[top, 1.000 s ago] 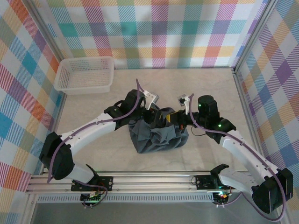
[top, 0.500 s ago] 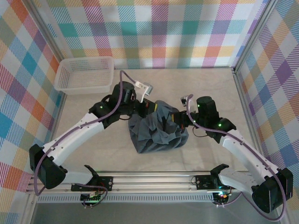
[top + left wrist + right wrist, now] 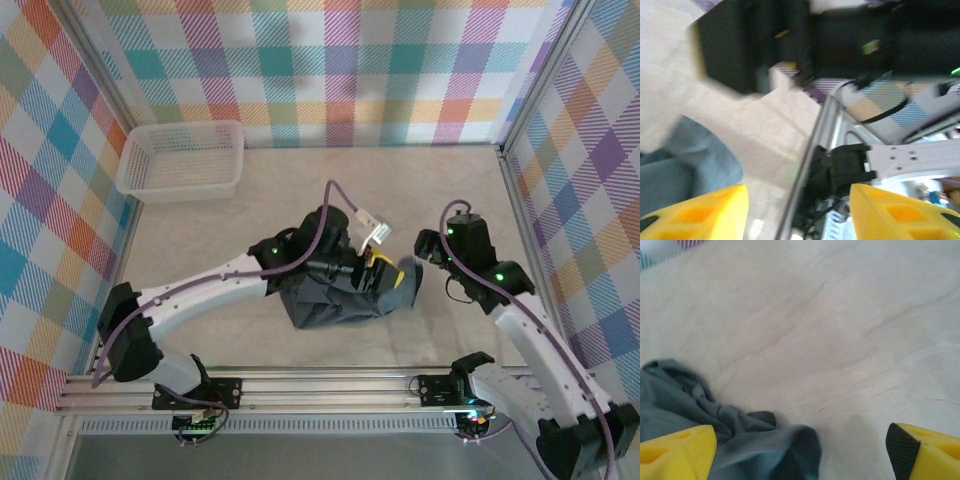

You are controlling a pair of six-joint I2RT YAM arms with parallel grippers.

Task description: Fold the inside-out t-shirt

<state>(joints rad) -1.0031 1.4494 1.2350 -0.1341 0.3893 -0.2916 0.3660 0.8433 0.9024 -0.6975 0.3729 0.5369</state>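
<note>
Shirt (image 3: 330,305) bunched on surface (image 3: 300,190). Left claw (image 3: 797,200) and right claw (image 3: 800,440) both spread, empty, probably seeking fresh holds.

The t-shirt (image 3: 325,308) was plain dark slate-grey soft cloth, and it wasn't laid out flat at all, just bunched into a rumpled, roughly squarish heap on the table (image 3: 200,260). It sat well apart from the white mesh basket (image 3: 180,160), off toward the basket's near-right. Lots of creases and folds were piled up on it, and one rounded lobe of cloth poked out on the side facing away from the basket.
</note>
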